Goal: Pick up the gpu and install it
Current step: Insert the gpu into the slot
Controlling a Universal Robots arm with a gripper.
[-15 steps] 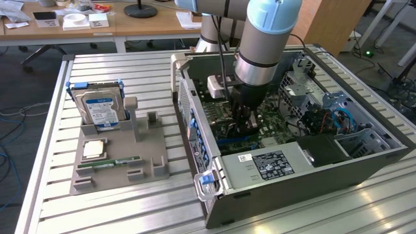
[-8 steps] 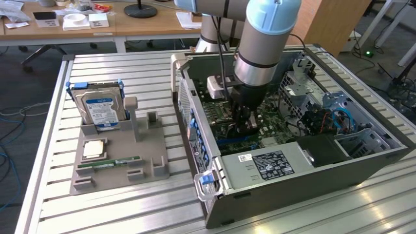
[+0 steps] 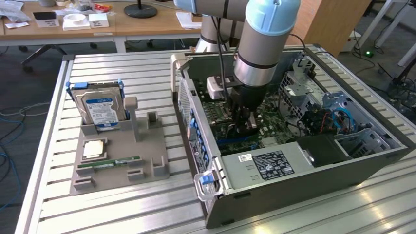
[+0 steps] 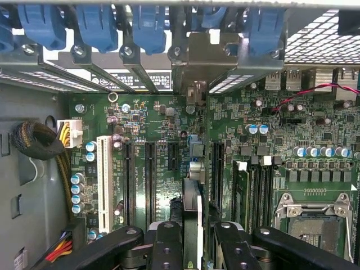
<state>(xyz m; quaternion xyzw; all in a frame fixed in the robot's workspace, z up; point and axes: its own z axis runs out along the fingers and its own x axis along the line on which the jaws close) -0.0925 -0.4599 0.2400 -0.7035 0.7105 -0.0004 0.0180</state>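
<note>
The gpu (image 4: 192,216) shows edge-on as a slim dark strip standing upright over the green motherboard (image 4: 152,121). It runs between the black expansion slots (image 4: 151,180) toward the case's rear wall. Its metal bracket (image 4: 203,56) sits at the rear slot openings under the blue latches (image 4: 147,25). My gripper (image 4: 194,244) is shut on the gpu, one black finger (image 4: 166,247) on each side of it. In the exterior view my gripper (image 3: 246,126) reaches straight down into the open computer case (image 3: 286,180). I cannot tell whether the card is seated in a slot.
A grey holder (image 3: 114,168) on the slatted table at the exterior view's left carries a blue-labelled hard drive (image 3: 99,107), a processor chip (image 3: 94,148) and a green memory stick (image 3: 110,162). Inside the case are a power supply (image 3: 270,165), cable bundles (image 4: 39,140), a white slot (image 4: 103,180) and the processor socket (image 4: 312,222).
</note>
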